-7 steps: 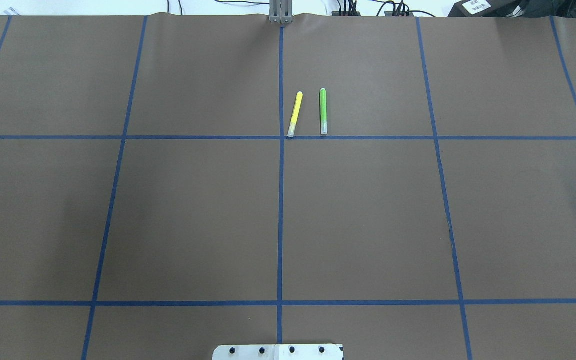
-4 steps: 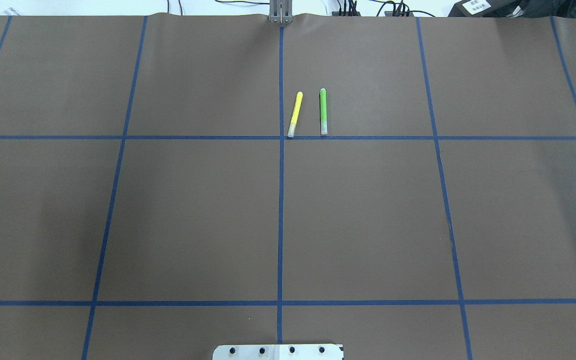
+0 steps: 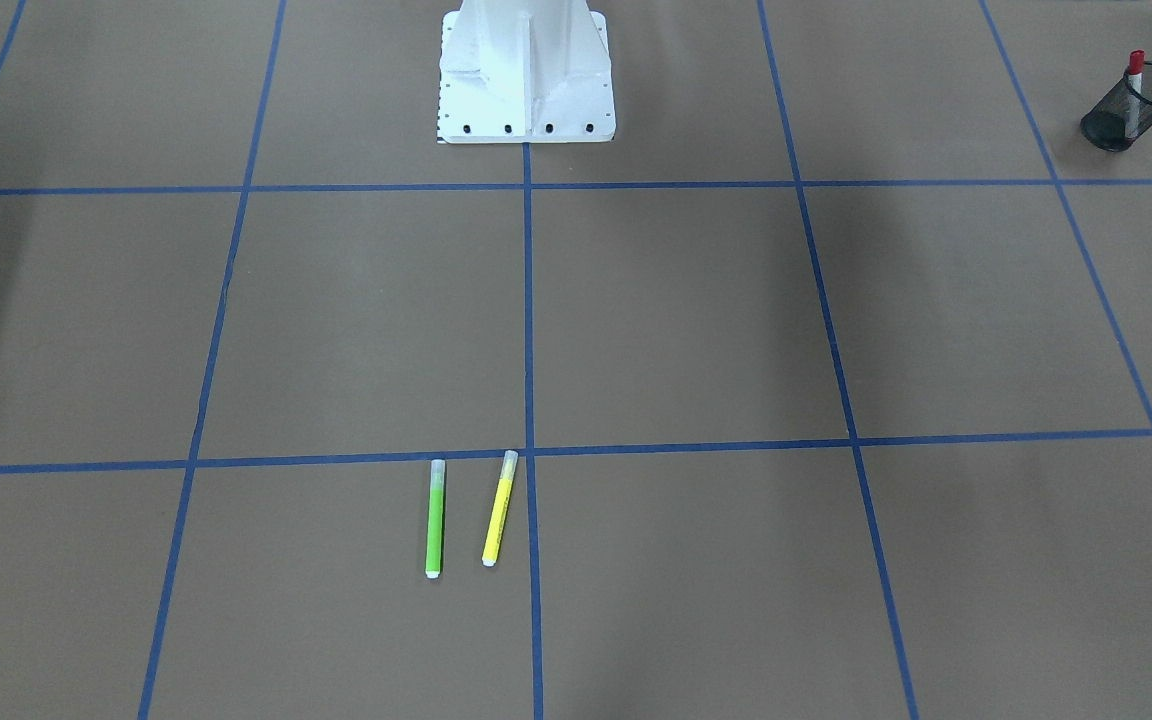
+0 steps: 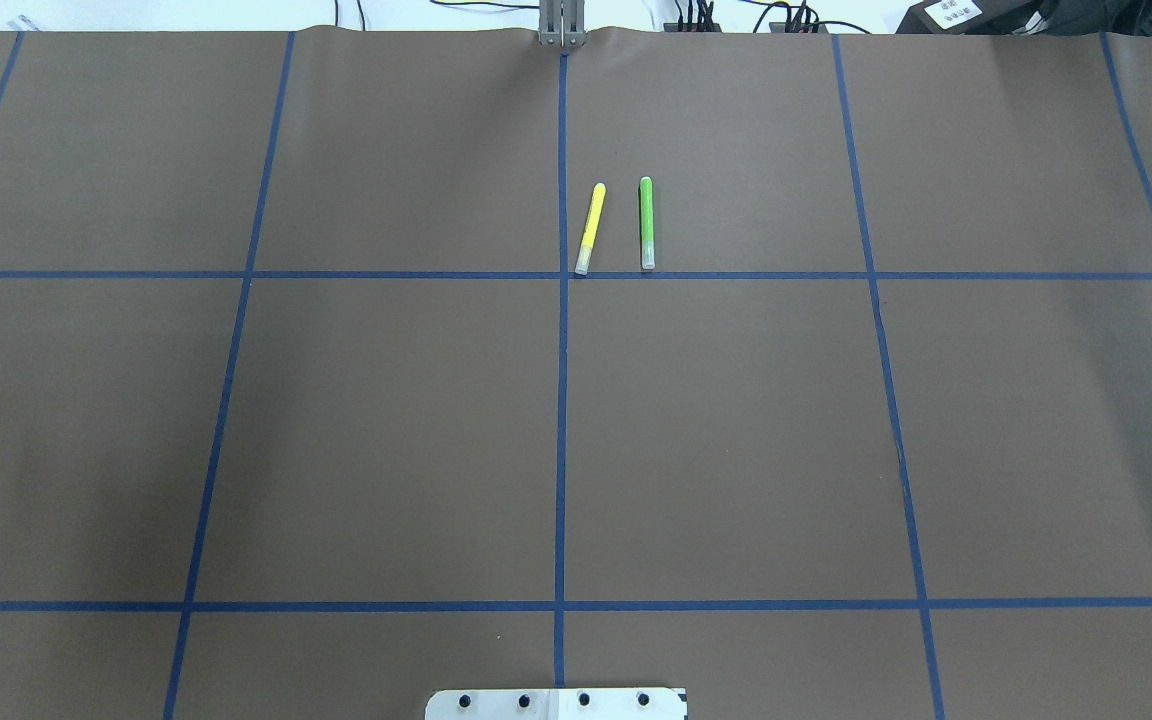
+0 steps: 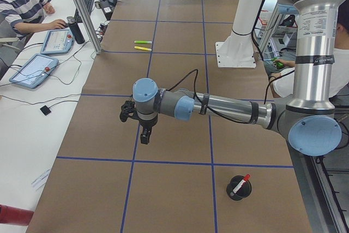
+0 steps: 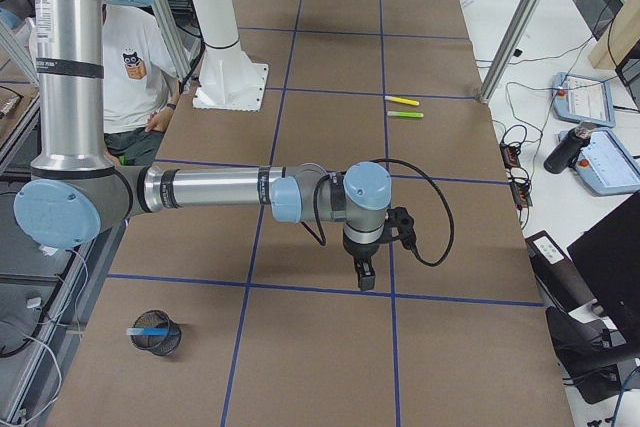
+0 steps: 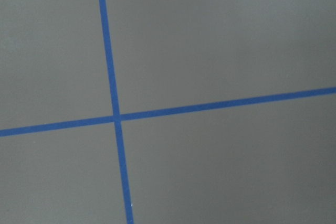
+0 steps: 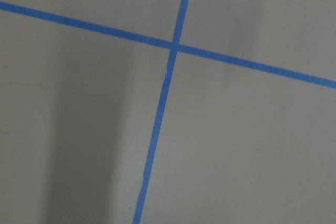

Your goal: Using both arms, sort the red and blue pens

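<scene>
The red pen (image 5: 240, 183) stands tilted in a black mesh cup (image 5: 238, 192) on the table's left end; it also shows in the front-facing view as the red pen (image 3: 1133, 75) in its cup (image 3: 1126, 110). The blue pen (image 6: 148, 330) rests in another mesh cup (image 6: 160, 339) at the right end. My left gripper (image 5: 144, 138) points down over bare brown paper, far from both cups. My right gripper (image 6: 366, 279) hangs likewise above the right half. Whether either is open or shut I cannot tell. Both wrist views hold only paper and blue tape.
A yellow marker (image 4: 590, 229) and a green marker (image 4: 647, 223) lie side by side near the table's far middle. The white pedestal (image 3: 526, 75) stands at the robot's edge. People sit beside the table with tablets (image 5: 32, 70) and cables.
</scene>
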Robot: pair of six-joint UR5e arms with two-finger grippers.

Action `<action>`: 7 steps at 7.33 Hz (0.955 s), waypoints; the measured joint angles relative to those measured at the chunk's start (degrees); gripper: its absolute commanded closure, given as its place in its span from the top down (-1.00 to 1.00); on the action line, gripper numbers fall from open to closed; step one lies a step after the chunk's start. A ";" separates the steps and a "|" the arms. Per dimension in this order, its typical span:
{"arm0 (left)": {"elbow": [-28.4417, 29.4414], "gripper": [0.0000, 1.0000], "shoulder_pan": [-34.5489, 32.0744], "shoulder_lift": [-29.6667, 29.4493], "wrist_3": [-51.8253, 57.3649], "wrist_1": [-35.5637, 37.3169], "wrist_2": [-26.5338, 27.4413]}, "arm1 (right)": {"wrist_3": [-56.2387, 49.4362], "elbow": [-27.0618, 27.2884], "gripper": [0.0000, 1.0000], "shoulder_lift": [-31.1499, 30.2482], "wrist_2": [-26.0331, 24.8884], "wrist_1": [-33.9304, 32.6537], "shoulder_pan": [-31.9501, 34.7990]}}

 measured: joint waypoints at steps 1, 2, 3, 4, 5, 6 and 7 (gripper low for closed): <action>-0.08 1.00 0.01 0.42 -0.01 0.02 -0.09 | 1.61 0.37 1.00 0.44 0.18 1.46 -0.26; -0.01 1.00 0.01 0.59 -0.05 0.15 -0.30 | 2.31 0.68 1.00 0.67 0.48 1.95 -0.41; 0.01 1.00 0.00 0.68 -0.10 0.41 -0.67 | 2.57 0.82 1.00 0.72 0.93 2.11 -0.57; 0.03 1.00 -0.03 0.70 -0.74 0.64 -1.18 | 2.62 0.80 1.00 0.72 1.20 2.16 -1.11; -0.11 1.00 -0.04 0.70 -2.07 0.78 -1.64 | 2.63 0.71 1.00 0.71 1.20 2.22 -1.98; -0.29 1.00 -0.07 0.71 -3.00 0.84 -2.16 | 2.68 0.61 1.00 0.71 1.22 2.25 -2.69; -0.38 1.00 -0.10 0.72 -3.44 0.89 -2.77 | 2.75 0.55 1.00 0.70 1.31 2.21 -3.19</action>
